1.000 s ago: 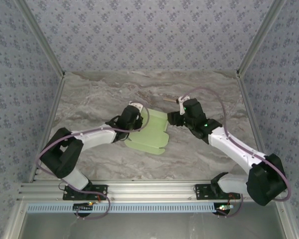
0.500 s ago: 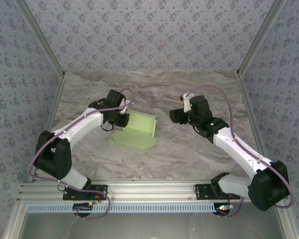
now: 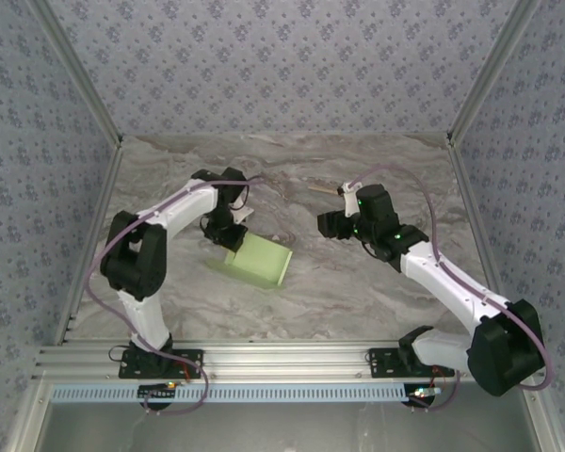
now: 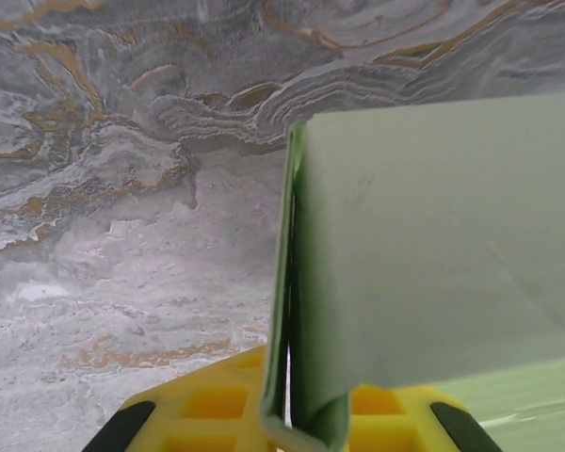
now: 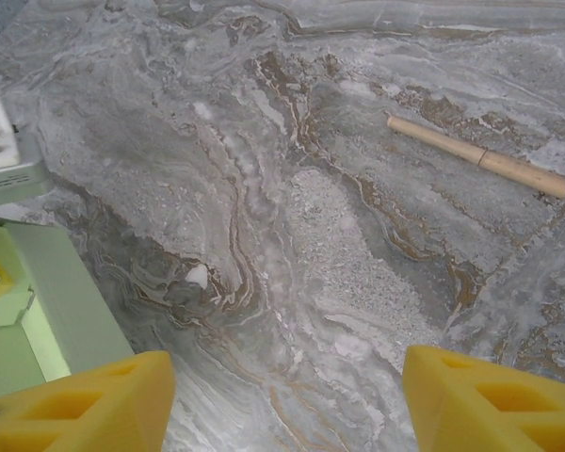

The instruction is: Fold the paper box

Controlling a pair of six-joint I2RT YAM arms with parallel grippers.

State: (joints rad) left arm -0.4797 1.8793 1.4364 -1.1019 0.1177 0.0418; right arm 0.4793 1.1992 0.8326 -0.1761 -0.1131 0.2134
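- The paper box (image 3: 259, 262), pale green card, lies on the marbled table (image 3: 386, 282) a little left of the middle; from above it looks like a partly folded block with a flat panel on top
- The left gripper (image 3: 228, 234) is at the box's far-left edge; in the left wrist view its yellow fingers (image 4: 212, 407) are closed on a doubled edge of the card; that edge stands upright between them, and a broad green panel spreads away to the right
- The right gripper (image 3: 328, 224) hangs to the right of the box, apart from it; in the right wrist view its yellow fingers (image 5: 494, 400) stand wide apart, with bare table between them and nothing held
- In the right wrist view a corner of the box shows at the left edge, just beyond the left-hand finger
- A thin wooden stick (image 5: 480, 157) lies on the table beyond the right gripper, well apart from the box
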